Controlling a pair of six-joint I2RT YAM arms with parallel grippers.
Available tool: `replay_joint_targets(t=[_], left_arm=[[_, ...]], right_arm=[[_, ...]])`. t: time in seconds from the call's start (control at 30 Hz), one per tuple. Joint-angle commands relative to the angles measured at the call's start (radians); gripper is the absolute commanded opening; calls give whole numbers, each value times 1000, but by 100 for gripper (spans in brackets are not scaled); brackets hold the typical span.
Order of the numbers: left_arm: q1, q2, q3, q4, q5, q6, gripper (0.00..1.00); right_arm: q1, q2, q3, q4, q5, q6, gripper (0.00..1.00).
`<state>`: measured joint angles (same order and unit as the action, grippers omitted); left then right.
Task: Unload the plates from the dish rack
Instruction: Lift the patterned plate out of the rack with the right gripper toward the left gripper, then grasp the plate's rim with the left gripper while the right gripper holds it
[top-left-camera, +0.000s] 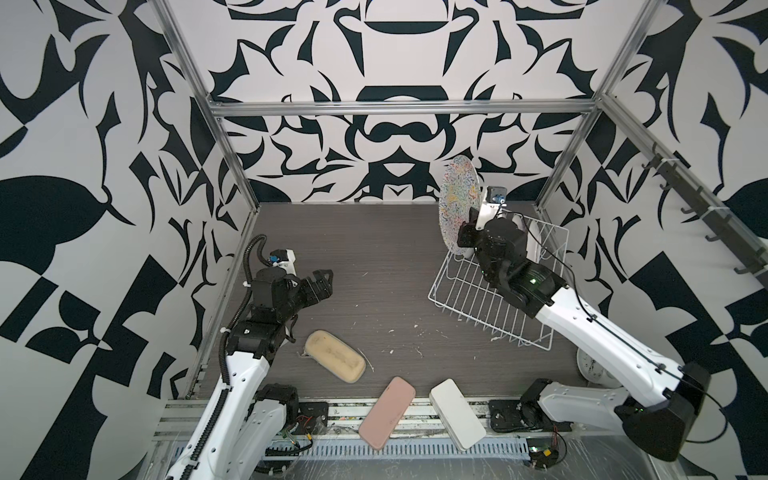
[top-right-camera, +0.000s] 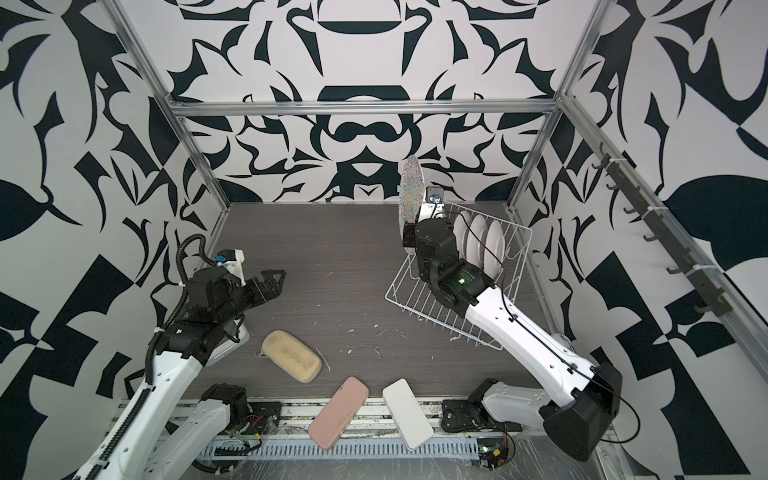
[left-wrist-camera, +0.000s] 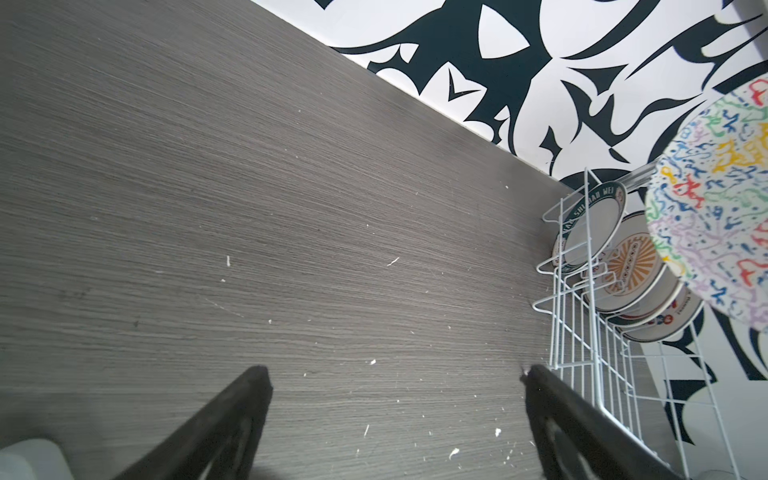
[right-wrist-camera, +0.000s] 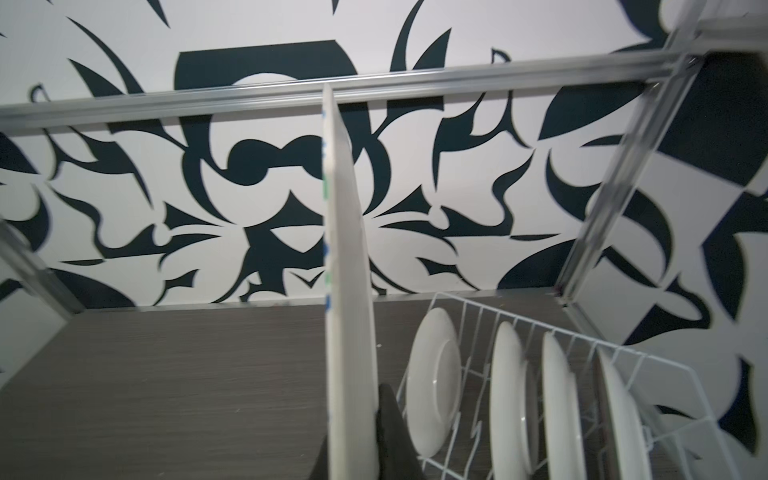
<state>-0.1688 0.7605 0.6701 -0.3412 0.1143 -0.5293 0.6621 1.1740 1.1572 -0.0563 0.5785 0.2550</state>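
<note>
The right gripper (top-left-camera: 466, 236) clamps the squiggle plate (top-left-camera: 457, 199) upright just beside the rack (top-left-camera: 469, 299), where seemingly four plates (right-wrist-camera: 432, 386) stand. The left gripper (top-left-camera: 326, 282) gapes, empty, above the table (top-left-camera: 374, 249).

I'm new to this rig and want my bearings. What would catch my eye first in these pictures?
First the multicolour squiggle plate, held upright in the shut right end effector above the wire dish rack at the back right, where four more plates stand. Next, the bold black-and-white patterned walls all around, and the open, empty left end effector over the left of the table.
</note>
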Motion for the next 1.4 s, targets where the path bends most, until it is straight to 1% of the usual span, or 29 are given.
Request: replay_joint_targets(t=[0.0,0.1,0.23,0.37,0.5,0.57,0.6,0.67,0.77,0.83,0.9,0.97,1.13,1.23,1.37], left_arm=[[-2,-10,-1,5,46,-43,100],[-3,-31,-10,8,58,-74,99],[-2,-40,-28,42,86,-104,99],[-3,-7,-27,109,167,-137,99],[-3,58,-25,189,275,-207,99],[-3,84,-36,239,321,-261,99],[-2,90,-44,268,337,-283,100],[-2,95,-64,315,357,-327,99],[-2,84,-102,375,361,-377,99],[-2,77,-123,407,356,-399,100],[-2,77,-137,422,338,-412,100],[-2,84,-146,438,307,-438,98],[-2,112,-166,522,294,-490,99],[-3,153,-170,585,319,-525,98],[-2,192,-161,611,345,-537,98]], right_arm=[[4,-48,-14,86,-143,187,0],[3,-42,-46,107,-221,273,0],[4,-42,-105,154,-283,355,0],[4,-49,-193,260,-333,388,0],[4,-21,-227,275,-342,449,0],[4,-5,-232,282,-376,468,0],[4,0,-237,293,-425,483,0],[4,16,-260,354,-482,509,0],[4,31,-295,439,-528,549,0],[4,38,-330,538,-571,548,0],[3,48,-373,631,-577,617,0],[4,62,-412,717,-589,691,0],[4,95,-458,833,-649,809,0],[3,116,-478,897,-678,869,0],[2,151,-470,943,-729,920,0]])
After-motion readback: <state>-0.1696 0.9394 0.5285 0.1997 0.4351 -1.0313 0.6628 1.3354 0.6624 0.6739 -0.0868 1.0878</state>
